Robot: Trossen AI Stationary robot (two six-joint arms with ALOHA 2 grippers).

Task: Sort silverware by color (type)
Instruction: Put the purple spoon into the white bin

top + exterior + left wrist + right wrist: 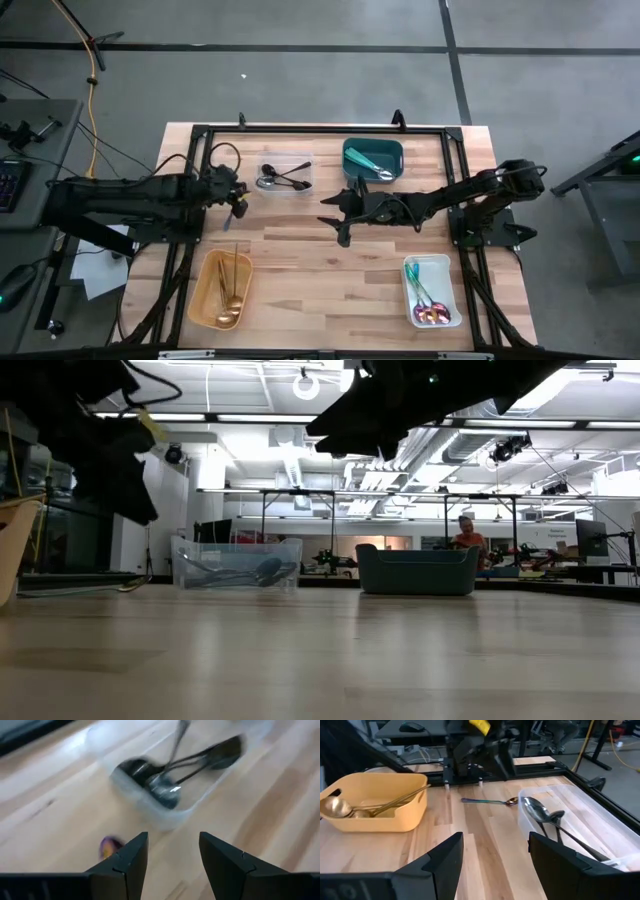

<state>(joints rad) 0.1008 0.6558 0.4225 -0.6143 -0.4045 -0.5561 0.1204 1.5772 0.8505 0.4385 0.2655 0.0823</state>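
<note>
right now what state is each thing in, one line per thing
left gripper: open, empty, above the table near the clear bin
right gripper: open, empty, mid-table
iridescent spoon: loose on the table, unsorted
clear bin: holds dark utensils
yellow bin: holds gold utensils
teal bin: holds teal-handled utensils
white bin: holds iridescent utensils

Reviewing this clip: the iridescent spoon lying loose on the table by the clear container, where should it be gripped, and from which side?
Grip the iridescent spoon mid-handle, from straight above, closing across it. It lies flat on the wood with its bowl near the clear container, so the handle is freer. The open left gripper looks nearest.
</note>
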